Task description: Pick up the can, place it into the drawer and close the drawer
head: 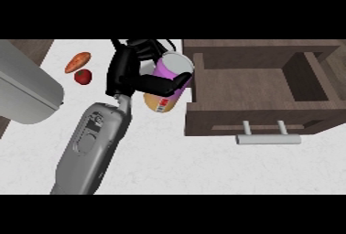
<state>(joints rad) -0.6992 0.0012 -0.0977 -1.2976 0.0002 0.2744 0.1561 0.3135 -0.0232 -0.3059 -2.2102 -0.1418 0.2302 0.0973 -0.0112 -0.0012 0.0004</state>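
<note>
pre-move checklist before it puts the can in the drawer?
1. Grip on can: ok, left hand curls round it.
2. Open drawer: ok.
3. Room inside: ok, bare floor shows.
4. Over drawer: not ok, can is at its left wall, mostly outside.
5. Clearance above that wall: cannot tell from this steep view.
6. Free handle: ok; right hand not in view.
</note>
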